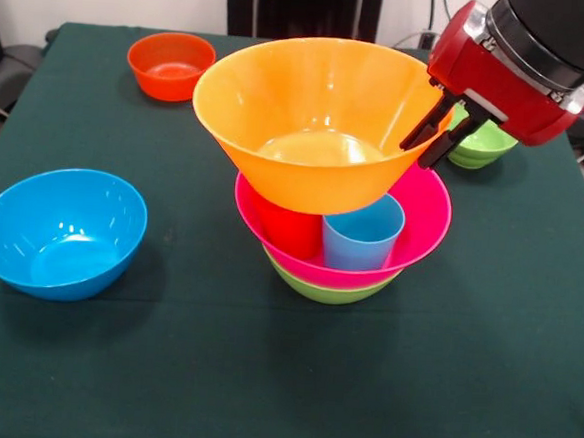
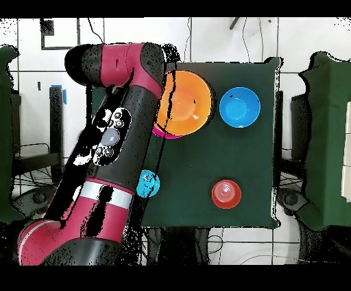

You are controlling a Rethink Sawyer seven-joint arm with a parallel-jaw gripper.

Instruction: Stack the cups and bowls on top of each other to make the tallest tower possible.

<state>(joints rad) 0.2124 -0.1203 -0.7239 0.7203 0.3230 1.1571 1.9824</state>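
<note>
A large yellow-orange bowl (image 1: 314,120) is held upright above a red cup (image 1: 286,227) and a light blue cup (image 1: 362,234), both standing in a pink bowl (image 1: 424,223) nested in a green bowl (image 1: 329,290) on the green counter (image 1: 261,377). The claw (image 1: 430,133) grips the top bowl's right rim, one finger on each side of the wall. A blue bowl (image 1: 61,231) sits at near left, a small orange bowl (image 1: 169,65) at far left, and another green bowl (image 1: 483,144) at far right.
</note>
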